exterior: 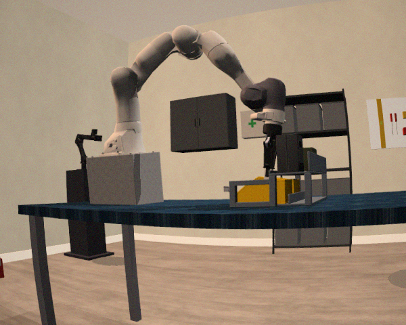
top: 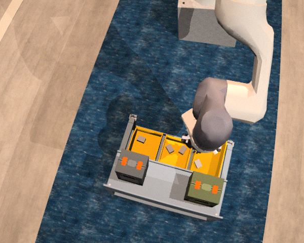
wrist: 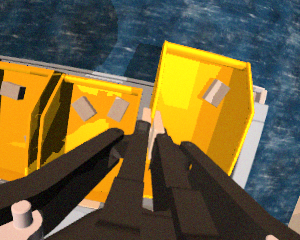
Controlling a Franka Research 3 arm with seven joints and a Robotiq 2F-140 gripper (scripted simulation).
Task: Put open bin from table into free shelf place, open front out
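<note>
The bin (top: 211,164) (wrist: 180,90) is at the right end of the row, with one grey part (top: 197,163) (wrist: 216,93) in it. Its front stands farther out than its neighbours' fronts and it looks somewhat raised. My gripper (exterior: 267,173) (wrist: 149,120) points down and is shut on the bin's left side wall, beside the middle bin. The middle bin (top: 174,157) (wrist: 92,90) holds two parts, the left bin (top: 147,150) (wrist: 14,120) one; both sit in the shelf (top: 157,185), open fronts out. The held bin's rear and underside are hidden.
A dark grey case (top: 132,154) (exterior: 289,152) and an olive case (top: 205,177) (exterior: 310,159) stand on the upper board behind the bins. Dividers separate the bins, and the shelf's end frame (top: 226,167) runs just right of the held bin.
</note>
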